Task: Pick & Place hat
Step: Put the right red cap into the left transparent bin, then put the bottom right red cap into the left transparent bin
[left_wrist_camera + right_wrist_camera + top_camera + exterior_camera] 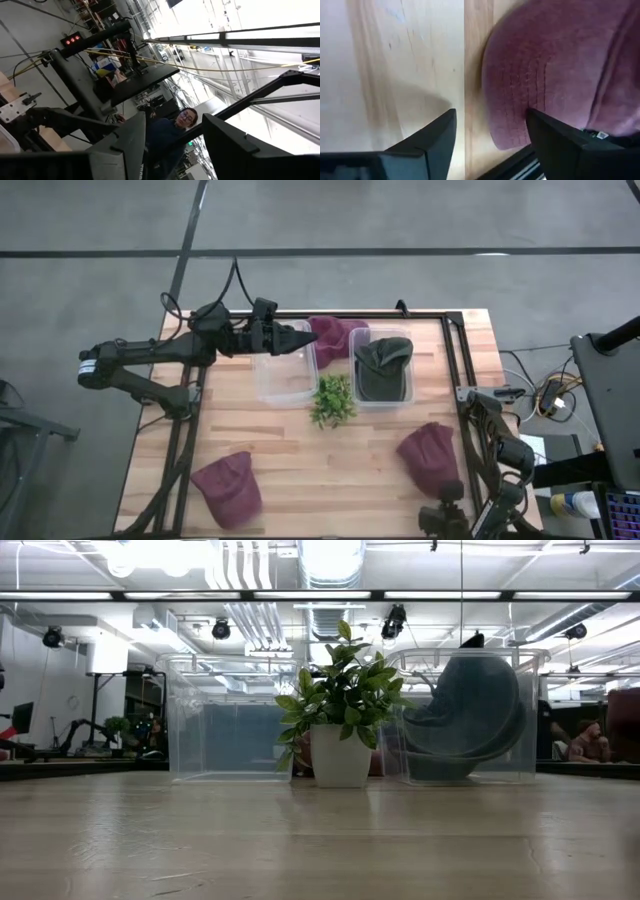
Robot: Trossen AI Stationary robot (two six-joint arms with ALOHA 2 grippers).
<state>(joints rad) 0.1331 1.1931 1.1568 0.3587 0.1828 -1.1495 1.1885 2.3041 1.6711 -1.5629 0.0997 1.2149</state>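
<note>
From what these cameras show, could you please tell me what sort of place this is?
Probably an industrial robotics lab or workshop: a pale wooden worktable with a black metal frame stands on bare grey concrete, exposed silver ceiling ducts and strip lights run overhead, and other equipment benches stand behind.

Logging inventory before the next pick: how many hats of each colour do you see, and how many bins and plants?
Maroon hats: 3, one behind the bins, one front left, one front right by the right pincer
Dark green hats: 1, in the right bin
Clear bins: 2, left and right
Potted plants: 1
Total: 7
</note>
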